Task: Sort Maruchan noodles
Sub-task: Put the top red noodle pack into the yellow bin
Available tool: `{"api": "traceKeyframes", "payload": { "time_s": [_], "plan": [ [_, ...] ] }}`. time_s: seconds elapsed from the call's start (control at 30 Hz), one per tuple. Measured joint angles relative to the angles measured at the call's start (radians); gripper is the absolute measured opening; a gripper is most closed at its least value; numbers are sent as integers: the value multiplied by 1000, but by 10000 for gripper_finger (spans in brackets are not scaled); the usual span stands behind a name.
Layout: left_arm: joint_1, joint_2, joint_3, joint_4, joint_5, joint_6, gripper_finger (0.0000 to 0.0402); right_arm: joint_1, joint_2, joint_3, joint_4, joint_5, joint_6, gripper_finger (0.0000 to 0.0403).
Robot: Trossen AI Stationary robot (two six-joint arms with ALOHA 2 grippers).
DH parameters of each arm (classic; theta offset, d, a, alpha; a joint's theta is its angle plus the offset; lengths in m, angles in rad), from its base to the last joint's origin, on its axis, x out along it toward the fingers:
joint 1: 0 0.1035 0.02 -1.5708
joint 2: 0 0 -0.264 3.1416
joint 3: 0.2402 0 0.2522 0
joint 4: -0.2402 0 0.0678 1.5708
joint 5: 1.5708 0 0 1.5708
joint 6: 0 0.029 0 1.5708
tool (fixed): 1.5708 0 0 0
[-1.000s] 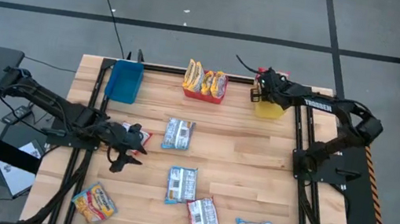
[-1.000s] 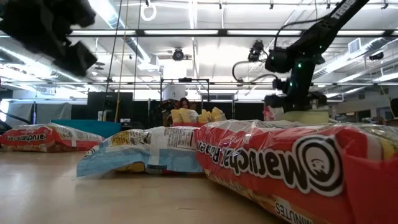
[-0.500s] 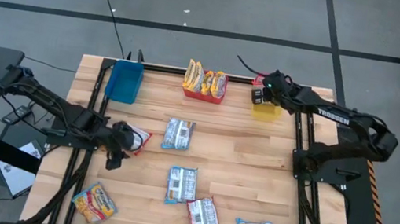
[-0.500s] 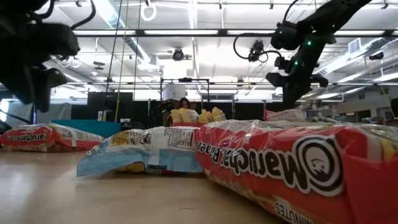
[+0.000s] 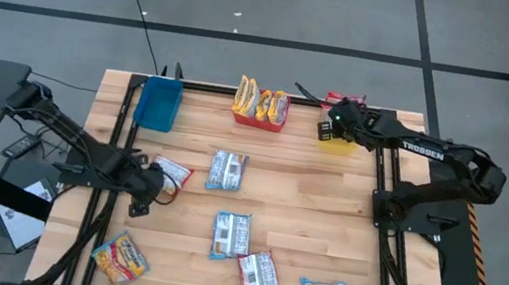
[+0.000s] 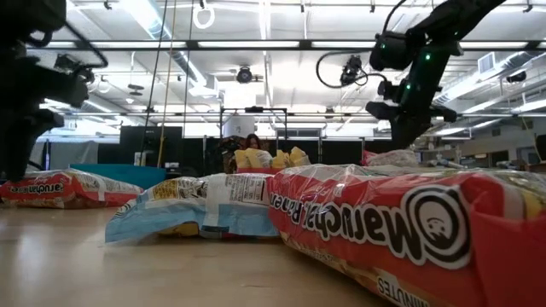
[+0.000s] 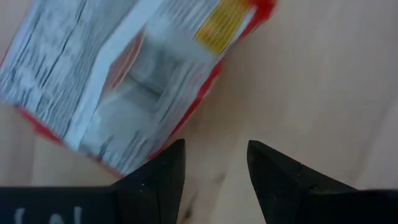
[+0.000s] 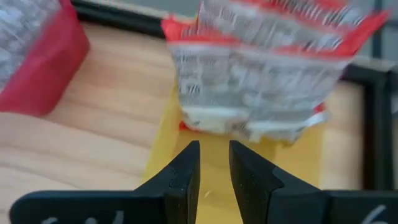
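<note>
Altogether six packets (image 5: 232,233) lie loose; three bins (image 5: 158,105).

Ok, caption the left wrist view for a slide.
Left gripper open above the table, beside a red-and-white noodle packet.

I am working in a robotics lab or workshop hall. A wooden table (image 5: 305,211) on a black metal frame (image 5: 385,233) stands on a grey concrete floor (image 5: 285,6) marked with dark lines, with cables (image 5: 139,4) at upper left. In the low view, ceiling strip lights (image 6: 264,43) and dark racking (image 6: 171,145) fill the background.
</note>
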Motion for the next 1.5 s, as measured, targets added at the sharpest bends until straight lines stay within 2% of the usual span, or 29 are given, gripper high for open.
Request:
{"api": "traceKeyframes", "payload": {
  "time_s": [0.1, 0.27, 0.47, 0.6, 0.73, 0.83, 1.07, 1.3, 1.4, 1.5],
  "plan": [
    [0, 46, 0, -44, -17, 2, 176, -19, 55, 0, 9, -65, 32, 91],
    [2, 92, 0, -63, -108, 37, 176, -27, 130, 0, 60, -84, 26, 91],
    [-21, 94, 4, -32, -93, 63, 176, -27, 144, 0, 83, -116, 3, 91],
    [-58, 114, 68, -2, -90, 77, 176, -12, 123, 0, 70, -119, 1, 91],
    [-130, 160, 158, -3, -254, 144, 170, 7, 105, 0, 66, -111, -15, 91],
    [-171, 216, 177, -31, -380, 197, 164, 21, 100, 0, 66, -109, -17, 91],
    [-155, 395, 176, -91, -353, 220, 174, 61, 100, 0, 57, -109, -24, 91],
    [-81, 557, 178, -87, -385, 221, 202, 83, 100, 0, 57, -109, -47, 91],
    [-41, 610, 179, -97, -405, 224, 188, 98, 98, 0, 58, -109, -69, 91],
    [-14, 630, 179, -103, -415, 225, 135, 135, 73, -1, 75, -107, -145, 91]
  ]
}}
